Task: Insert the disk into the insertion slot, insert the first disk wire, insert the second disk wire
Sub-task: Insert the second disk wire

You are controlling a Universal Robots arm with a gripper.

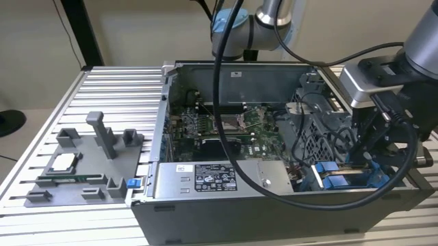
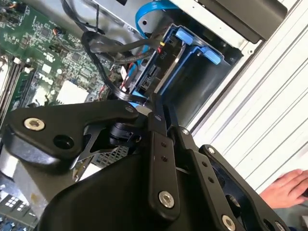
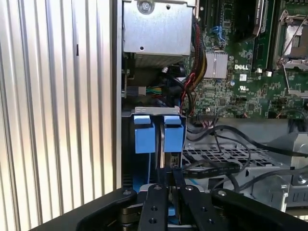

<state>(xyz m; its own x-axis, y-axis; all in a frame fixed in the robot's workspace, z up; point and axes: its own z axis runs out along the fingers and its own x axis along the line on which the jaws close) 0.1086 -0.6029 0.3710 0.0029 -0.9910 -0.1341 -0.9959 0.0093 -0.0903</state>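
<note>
The disk (image 2: 150,72) sits in the insertion slot (image 3: 158,111), held by its blue frame (image 2: 192,42) in the drive cage at the case's front corner on the exterior view's right. Its blue tabs (image 3: 144,137) show in the first wrist view. My gripper (image 2: 156,107) hangs right over the disk's connector end, fingers pressed together on the plug end of a black disk wire (image 2: 103,72). That wire trails off over the perforated cage (image 3: 211,167). In the exterior view my gripper (image 1: 364,163) reaches down into the cage beside the blue rails (image 1: 329,169).
A blue flat cable (image 2: 144,12) curls above the cage. The grey power-supply box (image 1: 219,179) lies along the case's near wall, with the motherboard (image 1: 226,125) behind it. A grey fixture tray (image 1: 82,169) sits on the ribbed table. A person's hand (image 2: 288,185) rests outside the case.
</note>
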